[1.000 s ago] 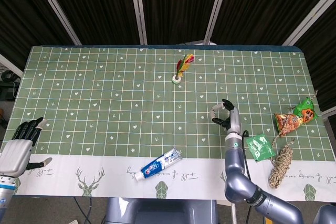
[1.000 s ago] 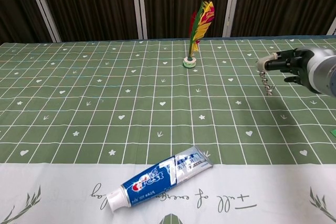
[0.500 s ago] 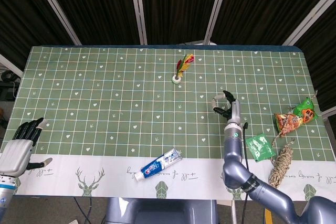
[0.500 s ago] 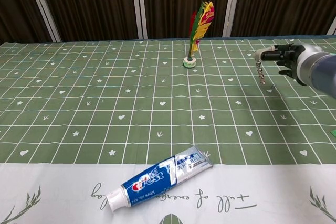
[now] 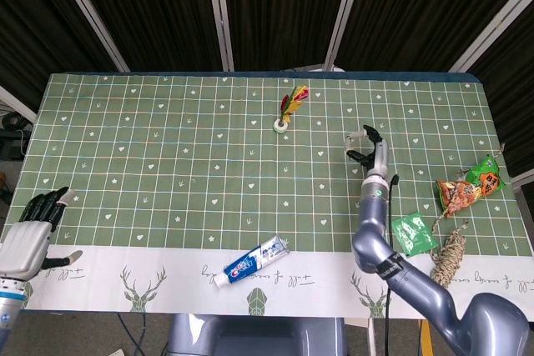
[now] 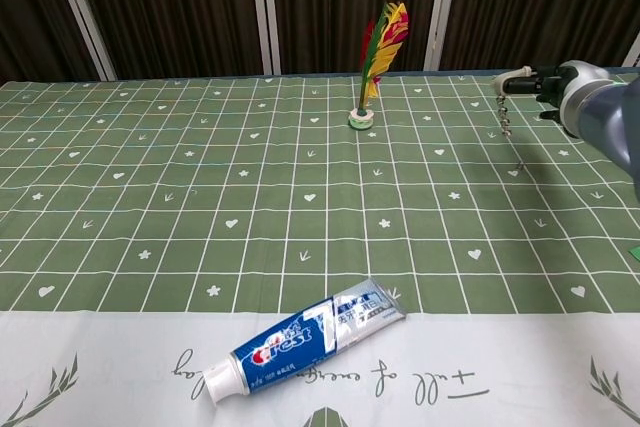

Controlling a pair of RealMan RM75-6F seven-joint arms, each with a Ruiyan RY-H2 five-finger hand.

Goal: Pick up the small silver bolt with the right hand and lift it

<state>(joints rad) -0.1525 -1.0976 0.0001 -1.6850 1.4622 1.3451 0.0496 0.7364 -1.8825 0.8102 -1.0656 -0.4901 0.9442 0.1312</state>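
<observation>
The right hand (image 6: 538, 80) is pinching the bolt (image 6: 505, 113) between its fingertips and holding it up in the air, well clear of the desk (image 6: 150, 167). In the chest view the bolt is hanging down from the fingers at the far right, its thin shadow falling on the green cloth below and a little nearer the camera. In the head view the same hand (image 5: 368, 146) is showing at the end of the grey arm reaching up from the bottom edge, over the right half of the desk; the bolt itself is too small to make out there.

The left hand (image 5: 32, 227) is held up over the near left corner of the desk, holding nothing, its dark fingers pointing away and loosely apart.

A toothpaste tube (image 6: 305, 337) is lying across the edge between the white border and the green grid, cap toward the near left. A shuttlecock (image 6: 378, 52) with red, yellow and green feathers is standing upright on its white base toward the far middle of the desk. Along the right edge in the head view, an orange and green snack bag (image 5: 470, 187) is lying near a small green packet (image 5: 414, 234), with a coil of rope (image 5: 448, 261) just beside the packet toward the near side.
</observation>
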